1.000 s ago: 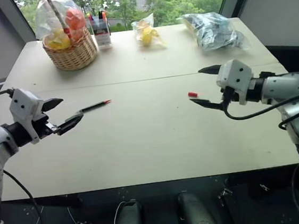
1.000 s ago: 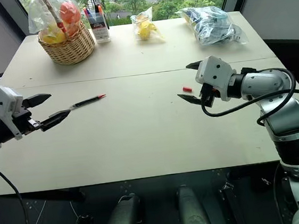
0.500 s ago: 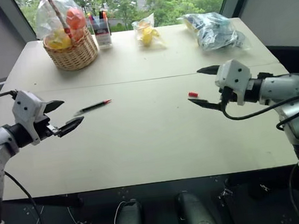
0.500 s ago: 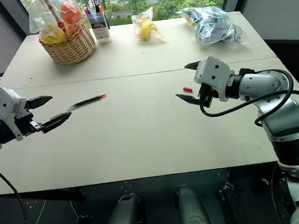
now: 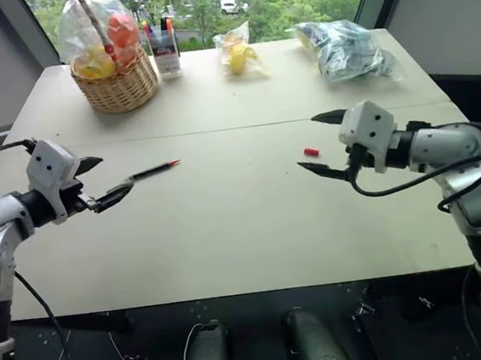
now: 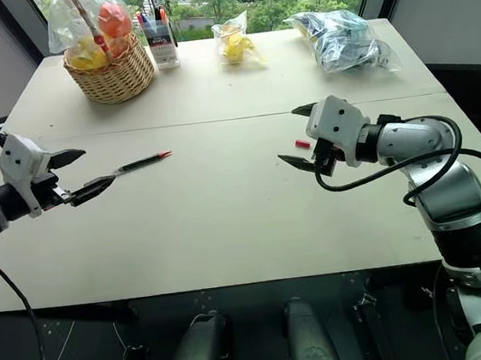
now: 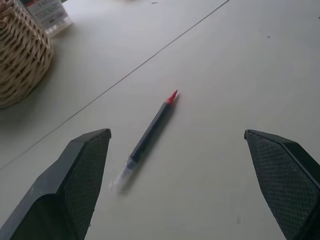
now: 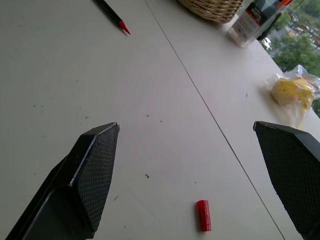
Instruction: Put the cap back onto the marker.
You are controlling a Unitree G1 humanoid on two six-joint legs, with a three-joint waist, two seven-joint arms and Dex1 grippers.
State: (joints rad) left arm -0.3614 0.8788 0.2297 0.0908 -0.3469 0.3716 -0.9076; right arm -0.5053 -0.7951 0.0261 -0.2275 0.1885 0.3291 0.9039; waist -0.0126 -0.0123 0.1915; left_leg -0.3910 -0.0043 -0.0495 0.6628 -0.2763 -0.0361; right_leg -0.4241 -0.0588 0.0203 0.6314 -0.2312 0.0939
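Beige worktop (image 5: pixel 229 233) carries marker (image 5: pixel 152 170) and cap (image 5: pixel 310 151), well apart. Left claw (image 5: pixel 103 181) open near marker; right claw (image 5: pixel 323 144) open beside cap.

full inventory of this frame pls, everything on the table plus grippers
marker: 1, black with red tip, uncapped, lying flat on the table's left half, just ahead of the left gripper
cap: 1, red, lying on the table's right half, apart from the marker, near the right gripper
basket: 1, tan wicker, far left corner, holds plastic-wrapped fruit
marker holder: 1, with coloured markers, far edge, right beside the basket
yellow bag: 1, clear wrap with yellow contents, far edge, centre
clear bag: 1, bluish contents, far right
table: 1, pale beige, seam across the middle
left gripper: 1, black fingers, open, empty, over the left edge
right gripper: 1, black fingers, open, empty, beside the cap
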